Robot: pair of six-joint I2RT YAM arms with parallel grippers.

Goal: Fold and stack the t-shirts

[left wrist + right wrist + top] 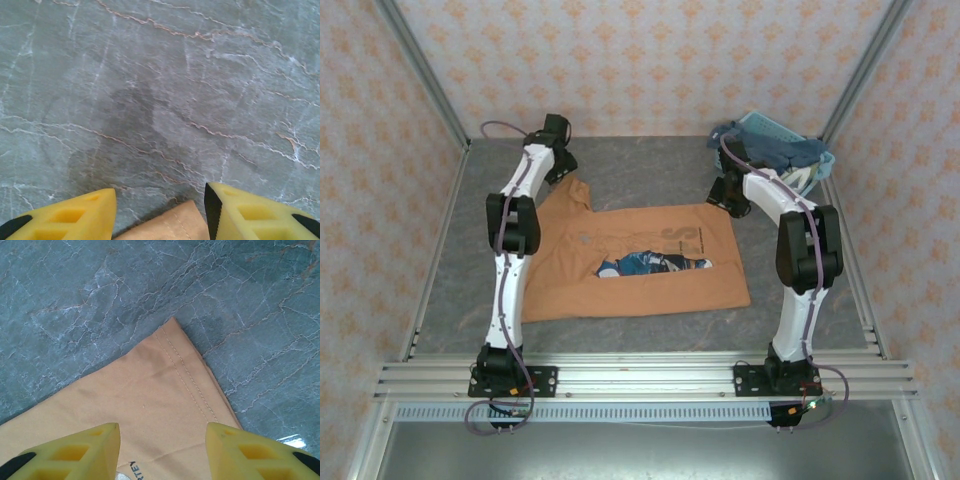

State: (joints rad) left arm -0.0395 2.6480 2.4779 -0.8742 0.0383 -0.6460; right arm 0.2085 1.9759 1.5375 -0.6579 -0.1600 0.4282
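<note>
Left fingers (75,217) and right fingers (250,450) stand apart, holding nothing. Orange-brown cloth t-shirt (620,290) lies on grey marbled worktop (650,175), a corner between each pair. Risk: unpinned fold springs open, spoiling alignment.

**Top external view:** a fixed camera high above and behind the arm bases (515,375) looks down and forward over the whole bench (650,170), with the orange-brown t-shirt (640,265) at centre.

**Left wrist view:** close to the bench, looking down past its own yellow jaws at bare surface just beyond the shirt's far-left corner.

**Right wrist view:** equally close, looking down on the shirt's far-right corner.

All three views share that shirt.
</note>
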